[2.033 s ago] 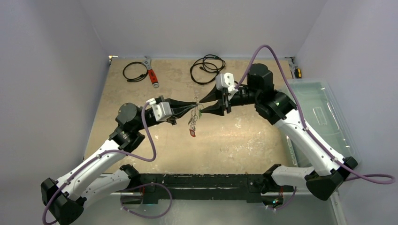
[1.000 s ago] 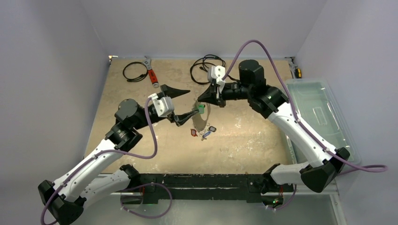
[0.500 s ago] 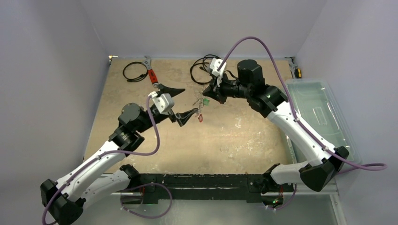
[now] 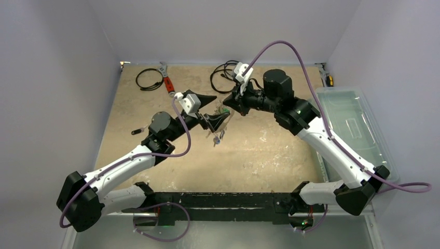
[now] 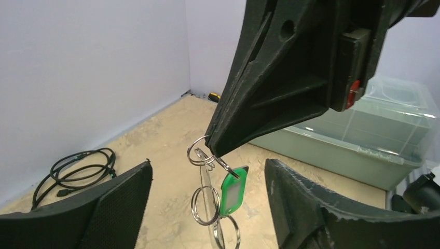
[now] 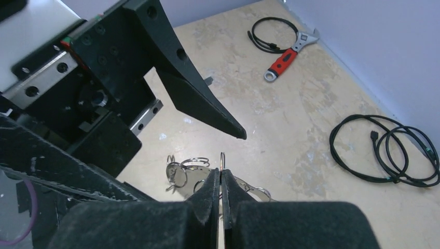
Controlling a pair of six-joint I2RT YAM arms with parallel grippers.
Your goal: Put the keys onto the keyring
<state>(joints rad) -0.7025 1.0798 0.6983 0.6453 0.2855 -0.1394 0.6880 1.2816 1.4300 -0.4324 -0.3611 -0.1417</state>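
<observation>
Worn beige table [image 4: 270, 155]. Left pincer [image 5: 208, 171] spread wide, one finger on each side of the hanging bunch, apart from it. Right pincer [image 5: 211, 151] pressed together on a thin wire split ring [image 5: 197, 150]. Below it dangle the large flat silvery-grey metal keyring [image 5: 206, 179] and the tiny silver keys with oblong plastic tags [image 5: 232, 191], the green tag nearest, all above the table.

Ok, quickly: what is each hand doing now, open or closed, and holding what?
Left hand: open, holding nothing.
Right hand: closed on the key bunch, which hangs from it.
</observation>
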